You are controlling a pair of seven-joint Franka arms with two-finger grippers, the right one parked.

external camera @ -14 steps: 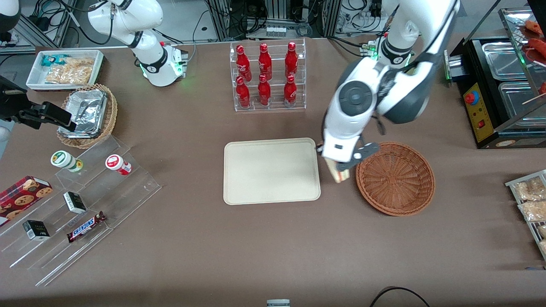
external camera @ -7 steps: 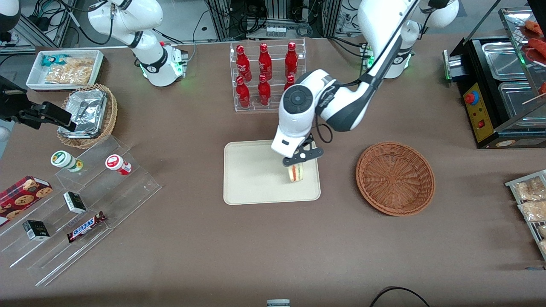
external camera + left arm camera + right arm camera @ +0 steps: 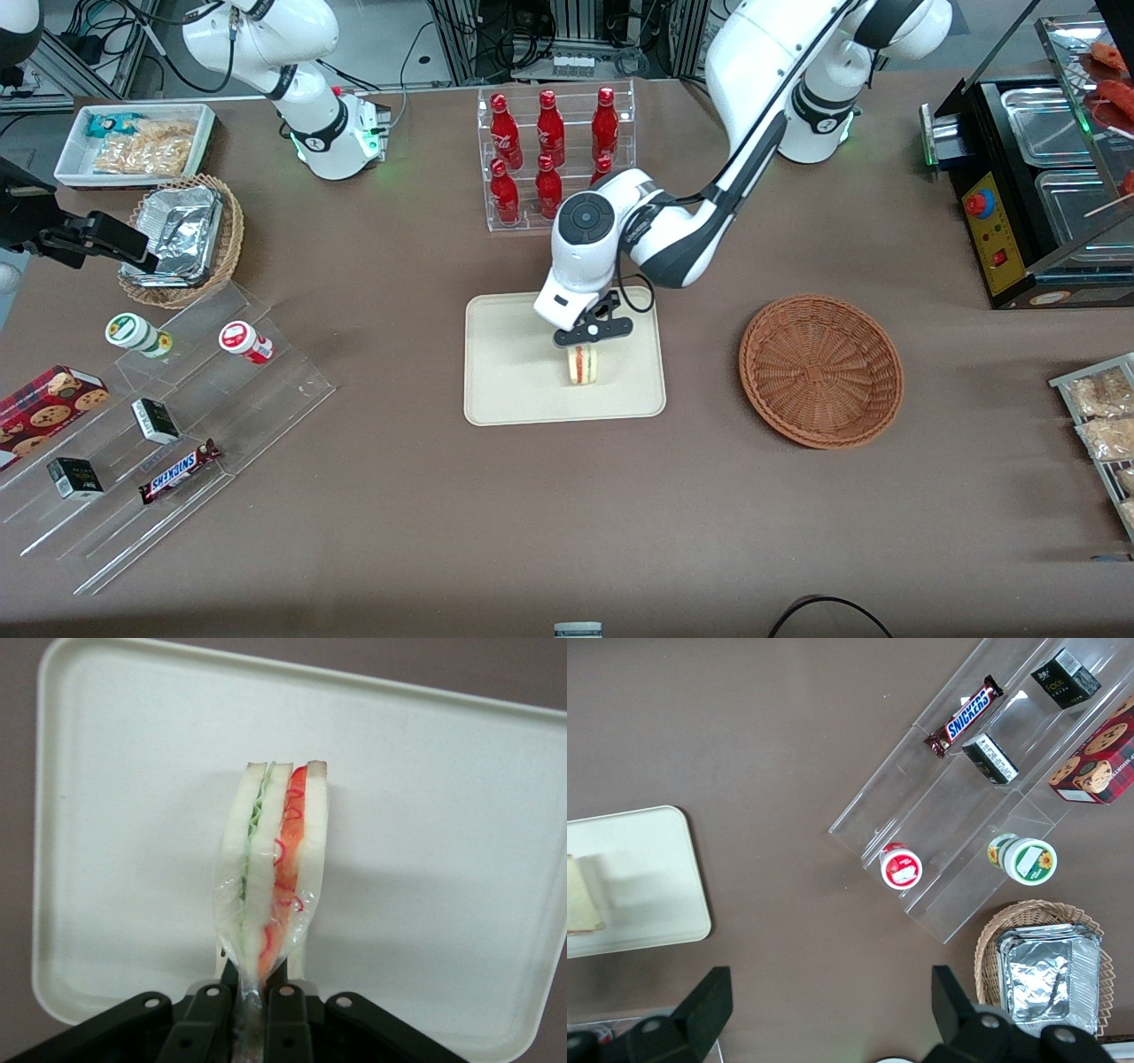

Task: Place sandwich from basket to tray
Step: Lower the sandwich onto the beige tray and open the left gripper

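The gripper (image 3: 586, 341) is hanging over the tray (image 3: 505, 390), jaws pressed together on the wrapped corner of the sandwich (image 3: 582, 364), pinching it from above so the wedge is dangling with its cut face toward the wrist camera. In the wrist view the sandwich (image 3: 273, 868) is sitting upright with the tray (image 3: 133, 815) spread right under it; I can't tell whether it is touching the tray or just above it. Holding by the thin corner probably keeps the filling from being squashed.

Well off from the jaws toward the working arm's end, the basket (image 3: 821, 369) is sitting with nothing in it, so the carry looks nearly done, with lowering and release left.

The tray is lying flat on the brown tabletop (image 3: 532, 514). A rack of red bottles (image 3: 554, 159) is standing farther from the front camera than the jaws. Clear stepped shelves (image 3: 177, 425) with snacks are lying toward the parked arm's end.
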